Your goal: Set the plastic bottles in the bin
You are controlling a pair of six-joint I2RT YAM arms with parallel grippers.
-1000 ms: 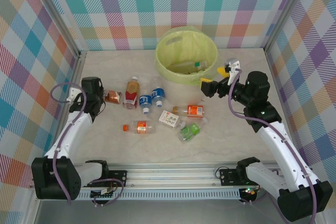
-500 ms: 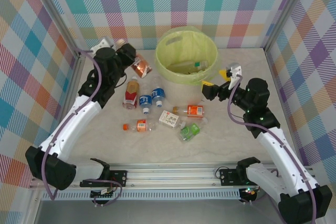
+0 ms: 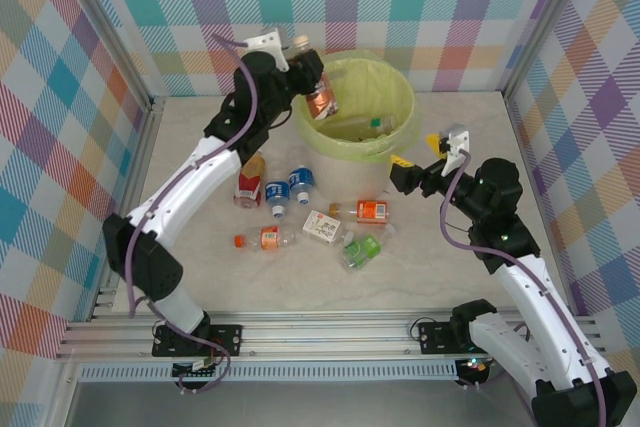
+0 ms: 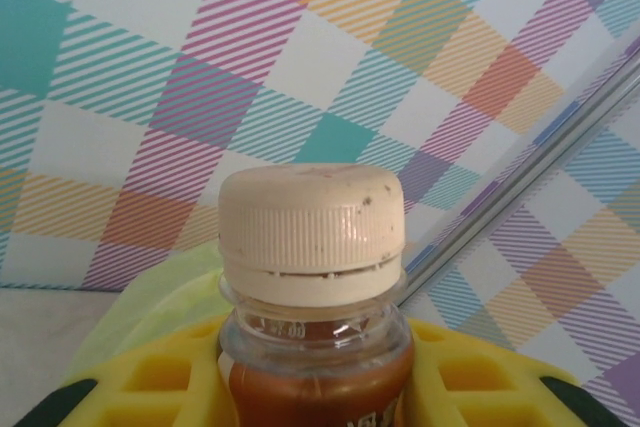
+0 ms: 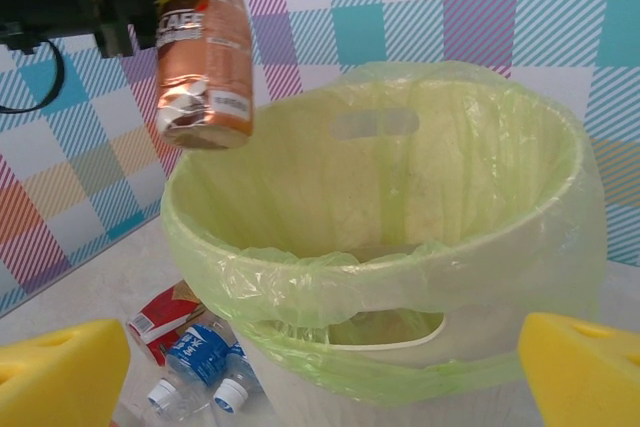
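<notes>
Okay, left gripper point(image 3: 310, 84) is clamped on the brown bottle point(image 3: 321, 104); centre it over the bin point(image 3: 405, 107) before letting go. Right gripper point(image 3: 417, 159) sits wide apart.

six bottles point(image 3: 265, 241) on the table point(image 3: 420, 272), one held, one box point(image 3: 322, 226), one bin point(image 3: 406, 107).

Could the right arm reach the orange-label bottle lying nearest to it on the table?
Probably yes. The right gripper is open, and the orange-label bottle lies flat on the table close by, with nothing between them to block the way.
</notes>
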